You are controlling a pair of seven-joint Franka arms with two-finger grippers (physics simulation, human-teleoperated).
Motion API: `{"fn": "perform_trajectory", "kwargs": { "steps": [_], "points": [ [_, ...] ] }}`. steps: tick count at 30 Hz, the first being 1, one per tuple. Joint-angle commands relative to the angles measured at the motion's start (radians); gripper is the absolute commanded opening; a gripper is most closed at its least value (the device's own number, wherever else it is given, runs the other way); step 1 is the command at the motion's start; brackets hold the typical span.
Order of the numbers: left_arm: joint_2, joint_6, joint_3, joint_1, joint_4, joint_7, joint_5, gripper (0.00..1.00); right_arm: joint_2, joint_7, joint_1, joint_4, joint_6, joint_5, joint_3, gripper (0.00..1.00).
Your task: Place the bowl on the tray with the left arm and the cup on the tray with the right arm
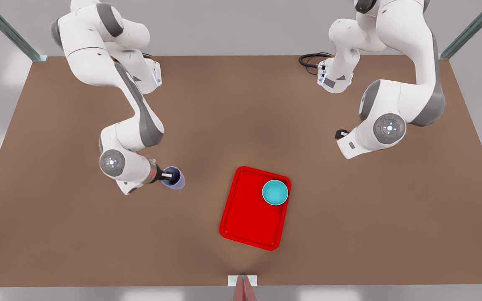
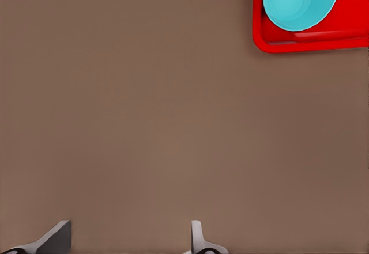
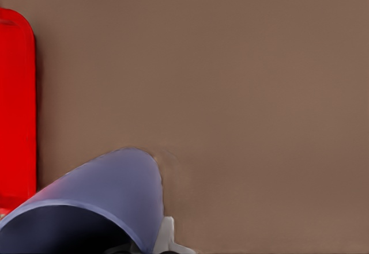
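The turquoise bowl (image 1: 275, 192) (image 2: 300, 0) sits upright inside the red tray (image 1: 245, 217) (image 2: 311, 42), in its corner toward the front view's upper right. My left gripper (image 1: 341, 133) (image 2: 127, 239) hangs open and empty over bare table, up and to the front view's right of the tray. At the front view's left, my right gripper (image 1: 167, 174) is shut on the rim of the lavender cup (image 1: 175, 178) (image 3: 98, 202), which is well apart from the tray. In the right wrist view the tray's edge (image 3: 17, 110) lies beyond the cup.
The brown table (image 1: 349, 234) stretches wide around the tray. A black cable (image 1: 311, 61) loops near the back edge. A small white bracket (image 1: 243, 281) sits at the front edge, and metal posts (image 1: 471, 29) stand at the back corners.
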Motion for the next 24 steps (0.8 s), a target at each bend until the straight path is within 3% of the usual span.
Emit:
{"fn": "perform_trajectory", "kwargs": {
  "steps": [1, 7, 10, 14, 24],
  "points": [
    [0.001, -0.001, 0.000, 0.000, 0.000, -0.001, -0.013, 1.00, 0.010, 0.019, 0.008, 0.008, 0.001, -0.006, 0.002, 0.21],
    [0.004, 0.000, 0.003, 0.002, 0.002, -0.001, -0.053, 1.00, 0.195, 0.162, 0.143, 0.232, 0.070, -0.002, 0.022, 0.21],
    [0.004, 0.000, 0.002, 0.000, 0.002, -0.001, -0.054, 1.00, 0.353, 0.260, 0.265, 0.466, 0.085, 0.003, 0.014, 0.21],
    [0.004, 0.000, 0.002, 0.000, 0.002, 0.002, -0.054, 1.00, 0.470, 0.316, 0.363, 0.572, 0.220, 0.001, 0.008, 0.21],
    [0.006, 0.000, 0.002, 0.002, 0.002, -0.001, -0.054, 1.00, 0.521, 0.214, 0.369, 0.502, 0.283, -0.055, -0.036, 0.21]
  ]
}}
